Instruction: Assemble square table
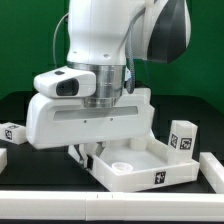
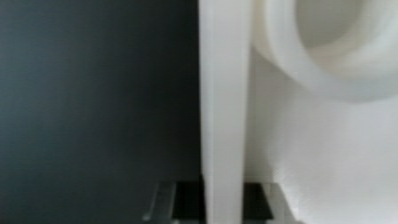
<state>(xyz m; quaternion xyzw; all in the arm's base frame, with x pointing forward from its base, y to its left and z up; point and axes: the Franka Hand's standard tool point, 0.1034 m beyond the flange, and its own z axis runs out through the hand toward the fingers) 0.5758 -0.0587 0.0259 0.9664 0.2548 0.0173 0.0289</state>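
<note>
A: Gripper (image 2: pixel 221 204), how does it stand?

B: Nearly closed. The wrist view has two dark ribbed pads (image 2: pixel 175 203), one on each side of a thin white upright wall and both flush against it. The gap between them matches the wall's thickness. Nothing else is in the grip.

A: Which wall?

B: The rim wall (image 2: pixel 221 90) of the table top (image 1: pixel 140 152). On one face of it is the bare dark table (image 2: pixel 89 100). On the other face are the top's white inner floor and a round corner hole (image 2: pixel 342 45), close to the gripped spot.

A: Exterior view?

B: The gripper is low over the top's edge on the exterior view's left. Its fingers are mostly hidden under its wide white body, so the contact point can't be made out there. The top lies under the gripper and reaches away to the exterior view's right, rim up, with one corner toward the camera. A black-and-white tag (image 1: pixel 160 178) is on its near outer wall.

A: Resting or lifted?

B: Can't tell.

A: Farther out?

B: A tagged leg (image 1: pixel 182 137) stands in the top's corner on the exterior view's right. A second leg (image 1: pixel 12 130) is at the exterior view's left edge, well apart from the gripper. The arm (image 1: pixel 100 40) rises above everything.
</note>
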